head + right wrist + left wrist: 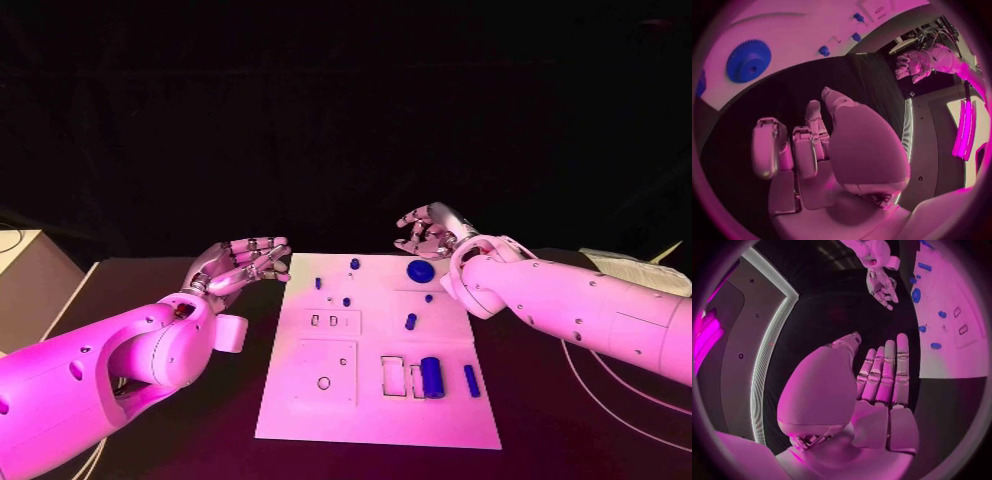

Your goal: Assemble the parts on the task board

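We see the board (378,400) lying flat mid-table. Our left hand (242,262) hovers just off the board's far-left corner, fingers loosely spread, holding nothing. Our right hand (428,232) hangs above the board's far edge, fingers partly curled, also empty. The gear (420,270) sits on the board just below that hand; a cylinder (431,376) stands nearer us.

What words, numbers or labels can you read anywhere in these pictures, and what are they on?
No legible text in any view.
The task board carries only outlined slots and blue parts, such as the gear and the cylinder; no print on them.
The pale sheet at the table's right edge may bear marks, but they are too small and blurred to read.
The left hand and the right hand show no lettering.
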Controlling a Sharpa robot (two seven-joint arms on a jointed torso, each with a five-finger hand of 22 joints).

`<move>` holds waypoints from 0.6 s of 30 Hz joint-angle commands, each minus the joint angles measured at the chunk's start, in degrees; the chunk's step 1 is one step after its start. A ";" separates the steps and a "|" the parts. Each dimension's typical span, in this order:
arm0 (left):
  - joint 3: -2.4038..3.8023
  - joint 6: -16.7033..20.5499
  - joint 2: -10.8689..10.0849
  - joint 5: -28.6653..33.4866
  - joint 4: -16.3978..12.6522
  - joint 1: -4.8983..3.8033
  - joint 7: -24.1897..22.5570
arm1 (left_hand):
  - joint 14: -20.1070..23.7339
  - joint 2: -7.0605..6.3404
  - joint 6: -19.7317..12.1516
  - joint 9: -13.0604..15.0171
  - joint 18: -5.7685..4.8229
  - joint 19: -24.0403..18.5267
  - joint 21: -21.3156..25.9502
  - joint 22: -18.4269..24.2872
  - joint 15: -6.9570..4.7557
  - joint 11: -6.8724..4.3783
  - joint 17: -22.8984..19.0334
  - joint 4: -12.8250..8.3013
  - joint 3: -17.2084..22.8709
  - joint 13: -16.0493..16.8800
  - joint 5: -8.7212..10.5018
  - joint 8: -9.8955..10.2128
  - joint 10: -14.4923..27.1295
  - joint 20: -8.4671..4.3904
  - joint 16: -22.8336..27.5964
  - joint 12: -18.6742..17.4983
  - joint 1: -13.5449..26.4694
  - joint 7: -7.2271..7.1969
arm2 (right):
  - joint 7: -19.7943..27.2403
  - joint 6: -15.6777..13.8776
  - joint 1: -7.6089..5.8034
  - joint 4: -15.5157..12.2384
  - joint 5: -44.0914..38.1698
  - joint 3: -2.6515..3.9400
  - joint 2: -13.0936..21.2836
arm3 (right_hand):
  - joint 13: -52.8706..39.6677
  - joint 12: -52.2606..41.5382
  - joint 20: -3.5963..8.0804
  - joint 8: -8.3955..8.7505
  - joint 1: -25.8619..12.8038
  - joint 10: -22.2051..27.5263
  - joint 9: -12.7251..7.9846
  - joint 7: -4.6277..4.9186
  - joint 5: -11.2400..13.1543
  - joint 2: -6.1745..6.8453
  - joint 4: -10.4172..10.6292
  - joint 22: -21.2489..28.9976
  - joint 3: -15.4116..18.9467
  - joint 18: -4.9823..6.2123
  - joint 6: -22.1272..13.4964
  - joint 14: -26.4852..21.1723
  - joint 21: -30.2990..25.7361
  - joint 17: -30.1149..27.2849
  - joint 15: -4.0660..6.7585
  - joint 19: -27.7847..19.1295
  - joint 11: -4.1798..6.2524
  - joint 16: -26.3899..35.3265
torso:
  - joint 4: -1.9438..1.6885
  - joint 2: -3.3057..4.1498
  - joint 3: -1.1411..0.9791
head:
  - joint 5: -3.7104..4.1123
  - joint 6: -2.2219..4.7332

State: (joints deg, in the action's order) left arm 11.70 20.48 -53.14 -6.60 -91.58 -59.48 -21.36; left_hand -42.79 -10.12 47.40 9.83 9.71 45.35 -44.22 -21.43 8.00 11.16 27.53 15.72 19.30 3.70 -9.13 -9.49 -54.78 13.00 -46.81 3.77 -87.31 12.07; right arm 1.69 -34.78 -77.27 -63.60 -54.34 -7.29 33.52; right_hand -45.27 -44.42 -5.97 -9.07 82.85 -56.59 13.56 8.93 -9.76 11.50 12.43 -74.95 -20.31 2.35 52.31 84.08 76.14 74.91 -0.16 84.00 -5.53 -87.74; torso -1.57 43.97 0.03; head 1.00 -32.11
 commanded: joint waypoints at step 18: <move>0.00 -1.15 -0.35 0.11 0.28 0.52 -0.33 | 0.37 0.07 -0.43 -0.07 0.63 -0.35 -0.42 -0.07 -0.12 -0.08 -0.06 0.18 -0.24 0.04 0.17 0.21 0.37 0.05 -0.26 0.06 -0.51 1.94 | -8.78 13.24 -0.52 -3.96 -24.87 0.07 6.95 | 32.27 35.96 -0.72 1.37 -4.19 -3.01 -1.35 1.77 0.19 3.97 -1.86 4.59 2.12 3.46 -0.23 3.41 -14.89 4.45 -1.45 -1.04 -1.10 3.02 | 1.50 -0.47 -0.80 | -0.12 -0.38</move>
State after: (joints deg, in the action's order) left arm 11.68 20.37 -53.52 -6.57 -91.12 -58.99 -21.36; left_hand -42.79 -10.12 47.40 9.83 9.71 45.35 -44.44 -21.42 8.00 11.16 27.53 15.72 19.30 3.70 -9.13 -9.49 -54.78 13.00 -46.81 3.77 -87.31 12.07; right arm -2.45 -26.02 -77.82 -67.60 -70.66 -7.24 40.46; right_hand -13.08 -8.65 -6.70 -7.80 78.94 -60.14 12.21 10.76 -9.83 15.38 10.67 -70.47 -17.96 4.87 52.19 84.01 61.44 74.91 -1.22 83.27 -6.48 -84.87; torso -0.07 43.46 -0.87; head 0.76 -32.39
